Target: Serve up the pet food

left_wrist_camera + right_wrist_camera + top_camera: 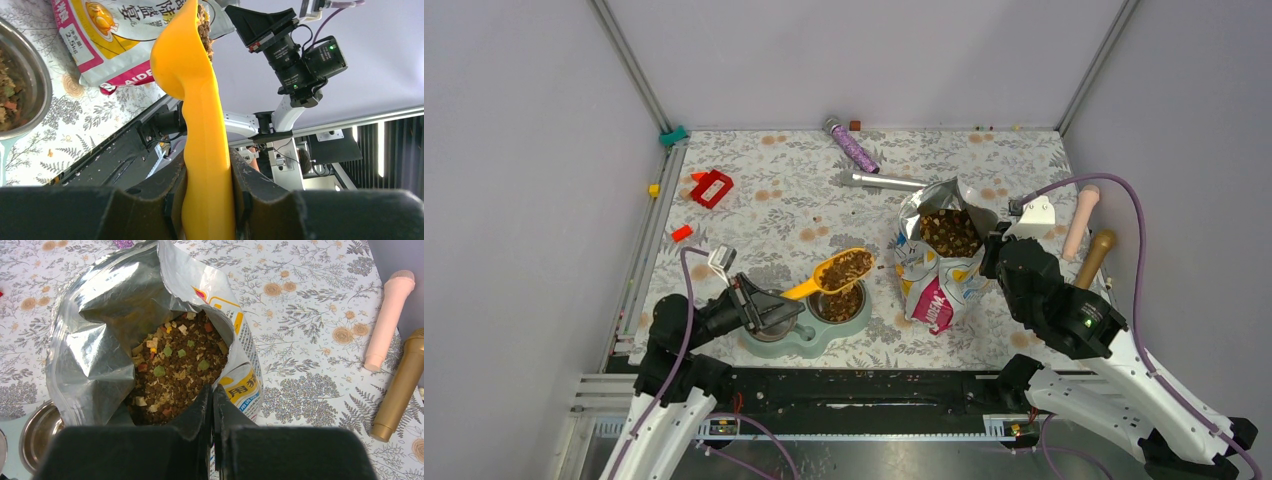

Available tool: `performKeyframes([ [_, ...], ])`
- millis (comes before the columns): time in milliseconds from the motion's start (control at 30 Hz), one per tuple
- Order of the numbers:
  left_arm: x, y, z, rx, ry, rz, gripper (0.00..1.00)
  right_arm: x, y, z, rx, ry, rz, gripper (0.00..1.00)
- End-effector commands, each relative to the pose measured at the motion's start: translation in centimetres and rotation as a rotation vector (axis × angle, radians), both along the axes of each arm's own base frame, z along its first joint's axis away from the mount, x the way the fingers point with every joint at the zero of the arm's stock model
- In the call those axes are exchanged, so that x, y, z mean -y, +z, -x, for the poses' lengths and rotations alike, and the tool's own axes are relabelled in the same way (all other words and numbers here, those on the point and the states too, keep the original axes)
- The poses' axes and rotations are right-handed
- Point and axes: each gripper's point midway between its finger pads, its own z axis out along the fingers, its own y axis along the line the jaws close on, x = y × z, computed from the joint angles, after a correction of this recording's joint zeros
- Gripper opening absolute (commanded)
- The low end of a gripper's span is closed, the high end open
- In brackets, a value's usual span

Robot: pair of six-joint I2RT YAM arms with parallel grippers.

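Observation:
The pet food shows as brown kibble in the open foil bag (951,232), heaped in the orange scoop (845,268) and in the feeder's right steel bowl (839,305). My left gripper (790,300) is shut on the scoop's handle (207,185) and holds the loaded scoop just above that bowl of the pale green feeder (812,337). My right gripper (996,255) is shut on the bag's right rim (212,395), with the kibble (175,375) in the open bag (110,325) just ahead. The feeder's left bowl is partly hidden under my left gripper.
A purple tube (854,147) and a silver tube (884,181) lie behind the bag. A red block (712,188) and a small red piece (682,233) lie far left. A pink handle (1080,222) and a gold one (1094,258) lie at the right edge.

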Motion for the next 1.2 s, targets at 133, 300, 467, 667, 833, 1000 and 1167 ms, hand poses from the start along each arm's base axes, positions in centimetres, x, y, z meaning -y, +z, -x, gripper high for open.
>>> performKeyframes([
  [133,-1.3,0.9,0.9,0.051,0.078,-0.047,0.0,-0.3,2.3,-0.7,0.07,-0.013,-0.051,0.0],
  [300,-2.2,0.1,1.0,0.028,0.133,-0.124,0.0,-0.5,2.3,-0.8,0.067,-0.008,-0.051,0.0],
  [467,-3.0,-0.4,1.6,0.005,0.169,-0.182,0.0,-0.4,2.3,-0.7,0.069,-0.009,-0.054,0.0],
  [667,-3.6,-2.0,1.5,-0.052,0.205,-0.235,0.0,-0.5,2.2,-0.8,0.065,-0.007,-0.051,0.0],
  [833,-4.1,-3.6,1.2,-0.101,0.225,-0.292,0.0,-0.4,2.3,-0.8,0.068,-0.017,-0.048,0.0],
  [1000,-4.4,-5.3,0.6,-0.147,0.24,-0.359,0.0,-0.5,2.1,-1.0,0.062,-0.019,-0.036,0.0],
  [1167,-4.3,-6.3,0.2,-0.169,0.232,-0.385,0.0,-0.4,1.9,-1.0,0.059,-0.022,-0.03,0.0],
])
